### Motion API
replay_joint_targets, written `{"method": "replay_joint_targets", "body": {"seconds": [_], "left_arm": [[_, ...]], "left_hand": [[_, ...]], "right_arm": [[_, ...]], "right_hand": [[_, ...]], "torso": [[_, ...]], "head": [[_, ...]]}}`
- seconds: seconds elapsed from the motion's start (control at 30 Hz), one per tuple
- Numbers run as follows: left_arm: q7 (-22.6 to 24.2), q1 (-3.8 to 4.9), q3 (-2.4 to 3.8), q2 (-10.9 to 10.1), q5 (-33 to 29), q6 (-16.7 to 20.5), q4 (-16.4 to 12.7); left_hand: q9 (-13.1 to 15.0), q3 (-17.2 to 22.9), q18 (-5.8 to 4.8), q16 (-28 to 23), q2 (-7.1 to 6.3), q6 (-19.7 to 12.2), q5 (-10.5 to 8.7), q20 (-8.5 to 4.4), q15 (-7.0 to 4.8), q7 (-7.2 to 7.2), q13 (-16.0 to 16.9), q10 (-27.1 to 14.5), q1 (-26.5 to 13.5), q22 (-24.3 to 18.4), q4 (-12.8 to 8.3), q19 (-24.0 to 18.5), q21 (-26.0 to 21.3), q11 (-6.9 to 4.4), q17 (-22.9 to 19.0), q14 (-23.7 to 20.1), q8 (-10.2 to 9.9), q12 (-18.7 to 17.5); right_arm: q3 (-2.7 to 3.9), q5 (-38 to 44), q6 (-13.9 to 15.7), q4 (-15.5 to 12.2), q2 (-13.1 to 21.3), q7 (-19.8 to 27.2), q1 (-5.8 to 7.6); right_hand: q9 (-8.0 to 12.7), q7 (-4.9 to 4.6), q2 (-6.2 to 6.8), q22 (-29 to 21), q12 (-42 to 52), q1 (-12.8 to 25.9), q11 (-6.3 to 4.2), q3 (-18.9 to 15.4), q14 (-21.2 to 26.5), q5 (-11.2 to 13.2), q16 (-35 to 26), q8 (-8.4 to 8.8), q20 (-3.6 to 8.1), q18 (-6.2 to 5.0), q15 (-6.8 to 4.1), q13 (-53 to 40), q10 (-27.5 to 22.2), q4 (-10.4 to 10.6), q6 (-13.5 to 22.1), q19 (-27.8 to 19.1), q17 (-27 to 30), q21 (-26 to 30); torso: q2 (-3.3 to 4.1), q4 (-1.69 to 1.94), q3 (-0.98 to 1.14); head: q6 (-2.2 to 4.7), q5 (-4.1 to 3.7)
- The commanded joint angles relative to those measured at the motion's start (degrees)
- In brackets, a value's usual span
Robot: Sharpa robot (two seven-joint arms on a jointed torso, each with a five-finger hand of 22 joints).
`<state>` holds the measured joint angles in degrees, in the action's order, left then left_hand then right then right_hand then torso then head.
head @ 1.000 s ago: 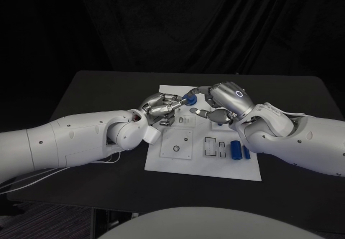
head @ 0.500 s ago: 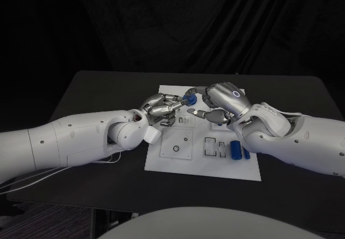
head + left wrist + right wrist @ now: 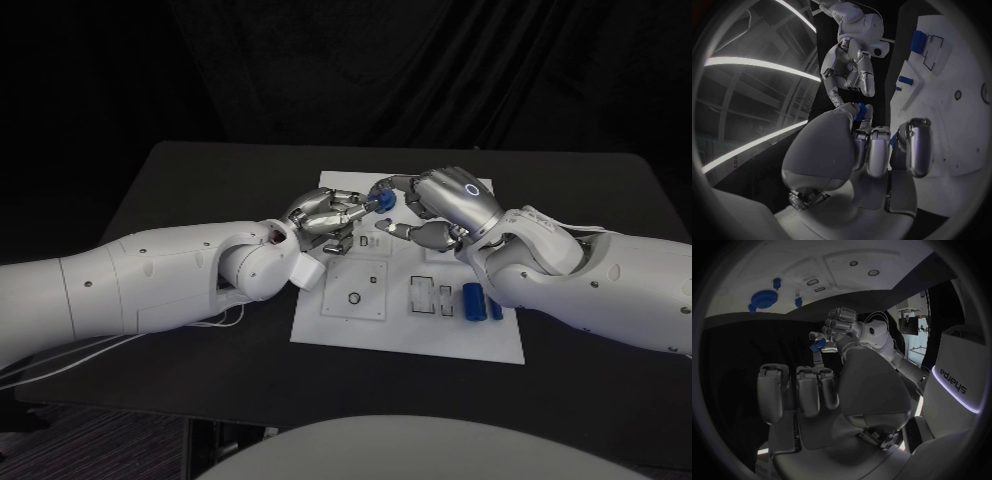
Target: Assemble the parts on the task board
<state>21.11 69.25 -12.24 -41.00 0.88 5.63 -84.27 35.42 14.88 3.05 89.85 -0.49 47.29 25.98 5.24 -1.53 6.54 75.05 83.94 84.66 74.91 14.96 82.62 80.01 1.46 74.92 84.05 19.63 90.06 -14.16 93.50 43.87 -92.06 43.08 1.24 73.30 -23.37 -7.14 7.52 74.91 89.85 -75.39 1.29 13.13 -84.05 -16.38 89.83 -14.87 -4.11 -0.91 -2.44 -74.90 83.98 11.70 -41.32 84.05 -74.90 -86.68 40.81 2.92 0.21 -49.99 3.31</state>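
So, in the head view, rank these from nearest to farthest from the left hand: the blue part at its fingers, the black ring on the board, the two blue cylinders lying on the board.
From the left hand:
1. Blue part, at its fingers, between both hands.
2. Black ring, on the task board, toward the robot.
3. Blue cylinders, near the board's right side beside the right arm.

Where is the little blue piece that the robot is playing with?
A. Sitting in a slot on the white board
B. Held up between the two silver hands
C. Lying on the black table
B: the small blue part sits pinched in the left hand, above the white task board, with a fingertip of the right hand meeting it.
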Motion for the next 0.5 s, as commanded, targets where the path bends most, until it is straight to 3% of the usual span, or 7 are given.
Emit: {"method": "replay_joint_targets", "body": {"seconds": [0.03, 0.37, 0.5], "left_arm": [[0.5, -0.06, 0.09, 0.1, -0.3, -1.4, 0.0], [0.3, -0.07, 0.09, -0.2, -0.3, -1.6, 0.1], [0.2, -0.07, 0.09, -0.3, -0.3, -1.6, 0.1]], "left_hand": [[-0.1, 0.2, -0.32, 0.1, 0.64, -0.4, -0.21, -0.03, 0.52, -0.10, 14.9, 6.1, -0.1, 11.4, 0.0, -0.4, -0.4, 0.48, 15.1, 5.9, -0.2, -0.1], [-0.6, 0.7, -0.28, 0.1, 0.54, 0.1, 2.74, 0.16, 0.62, -0.06, 14.9, 6.1, 0.9, 11.4, -0.7, -0.5, -0.4, 0.53, 15.1, 5.9, 0.4, -0.1], [-0.6, 0.7, -0.29, 0.1, 0.53, 0.1, 2.87, 0.16, 0.62, -0.06, 14.9, 6.1, 0.9, 11.4, -0.7, -0.5, -0.4, 0.53, 15.1, 5.9, 0.4, -0.1]], "right_arm": [[0.00, 0.5, -0.2, 0.0, 0.0, -0.8, -0.19], [0.00, 0.5, 3.8, -0.2, 1.3, -0.6, -0.22], [0.00, 0.5, 4.9, -0.2, 1.7, -0.8, -0.23]], "right_hand": [[-0.1, 0.06, -0.45, 13.7, 0.1, -0.1, 0.42, 0.0, -5.9, 0.1, 0.2, -0.48, -0.25, -0.14, 0.54, -15.1, 6.0, 0.1, -0.4, 3.6, -15.1, 0.3], [0.4, -0.07, -0.32, 13.6, 0.1, -0.8, 0.49, -0.2, -5.9, 0.1, 0.2, -0.30, -0.37, -0.21, 0.63, -15.1, 6.0, -0.3, 2.0, 3.5, -15.1, 0.5], [0.6, -0.08, -0.29, 13.6, 0.1, -0.9, 0.51, -0.2, -5.9, 0.1, 0.2, -0.25, -0.39, -0.22, 0.64, -15.1, 6.0, -0.3, 2.5, 3.5, -15.1, 0.5]], "torso": [[0.03, 0.00, 0.01], [0.03, 0.02, 0.03], [0.02, 0.03, 0.03]], "head": [[-0.01, 0.08], [-0.01, 0.22], [-0.01, 0.18]]}}
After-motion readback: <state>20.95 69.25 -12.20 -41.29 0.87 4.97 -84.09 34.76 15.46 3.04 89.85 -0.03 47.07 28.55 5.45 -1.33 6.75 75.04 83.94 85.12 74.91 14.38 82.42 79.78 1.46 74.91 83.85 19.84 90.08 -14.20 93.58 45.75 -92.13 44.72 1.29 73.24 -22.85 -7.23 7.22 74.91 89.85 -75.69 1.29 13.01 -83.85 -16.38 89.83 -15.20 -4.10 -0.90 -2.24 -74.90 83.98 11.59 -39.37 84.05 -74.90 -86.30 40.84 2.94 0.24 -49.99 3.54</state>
